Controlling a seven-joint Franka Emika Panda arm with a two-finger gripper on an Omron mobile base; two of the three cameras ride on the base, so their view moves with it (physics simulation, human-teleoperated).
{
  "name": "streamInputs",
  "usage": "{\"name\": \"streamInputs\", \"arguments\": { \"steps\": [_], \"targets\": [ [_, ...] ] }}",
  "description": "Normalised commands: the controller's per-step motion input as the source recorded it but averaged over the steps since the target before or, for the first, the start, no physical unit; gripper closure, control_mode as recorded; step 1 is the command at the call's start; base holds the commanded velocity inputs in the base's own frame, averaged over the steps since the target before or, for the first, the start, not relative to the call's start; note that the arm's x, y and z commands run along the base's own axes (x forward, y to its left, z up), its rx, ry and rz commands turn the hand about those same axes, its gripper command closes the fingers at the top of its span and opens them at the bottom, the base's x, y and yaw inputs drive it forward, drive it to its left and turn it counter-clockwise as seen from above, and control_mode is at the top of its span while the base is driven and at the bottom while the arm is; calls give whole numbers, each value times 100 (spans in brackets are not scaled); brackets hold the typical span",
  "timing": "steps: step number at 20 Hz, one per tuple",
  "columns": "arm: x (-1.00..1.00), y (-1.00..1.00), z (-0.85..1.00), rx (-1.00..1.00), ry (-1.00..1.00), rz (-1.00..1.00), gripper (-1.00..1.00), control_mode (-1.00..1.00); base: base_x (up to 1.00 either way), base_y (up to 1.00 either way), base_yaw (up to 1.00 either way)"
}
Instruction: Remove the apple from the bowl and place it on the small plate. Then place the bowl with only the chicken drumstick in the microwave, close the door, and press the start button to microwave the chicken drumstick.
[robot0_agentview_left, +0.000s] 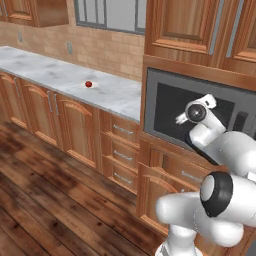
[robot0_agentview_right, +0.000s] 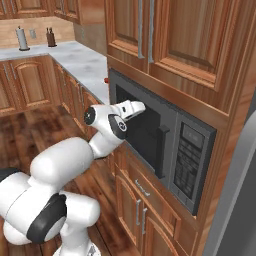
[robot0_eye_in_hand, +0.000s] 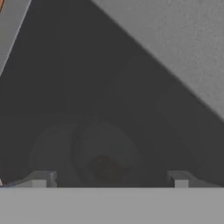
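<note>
The microwave (robot0_agentview_left: 165, 102) is built into the wooden cabinets, and its door (robot0_agentview_right: 145, 132) with the dark window looks shut. My gripper (robot0_agentview_right: 137, 106) is right in front of that window, near its upper left part, with the jaws wide open and nothing between them. In the hand view the fingertips (robot0_eye_in_hand: 39, 178) stand far apart. Behind the dark glass I dimly make out the round bowl (robot0_eye_in_hand: 105, 151) with the brownish chicken drumstick (robot0_eye_in_hand: 104, 168) in it. The red apple (robot0_agentview_left: 88, 84) rests far to the left on the counter. I cannot make out the small plate under it.
The marble counter (robot0_agentview_left: 55, 75) runs left of the microwave, above wooden drawers (robot0_agentview_left: 122, 150). The dark control strip (robot0_agentview_right: 187, 157) and a vertical door handle (robot0_agentview_right: 162, 150) are at the microwave's right side. A paper towel roll (robot0_agentview_right: 21, 39) stands at the far back.
</note>
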Motion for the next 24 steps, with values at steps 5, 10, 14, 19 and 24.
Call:
{"name": "streamInputs", "arguments": {
  "steps": [5,10,14,19,24],
  "targets": [
    [4,-45,5,2,-1,0,-100,-100,0,0,0],
    [-72,-3,22,3,-7,0,-100,-100,0,0,0],
    [-100,6,39,6,-1,-2,-100,-100,0,0,0],
    [-98,14,42,8,1,-8,-100,-100,0,0,0],
    [-67,0,64,6,19,-17,-100,-100,0,0,0]
  ]
}}
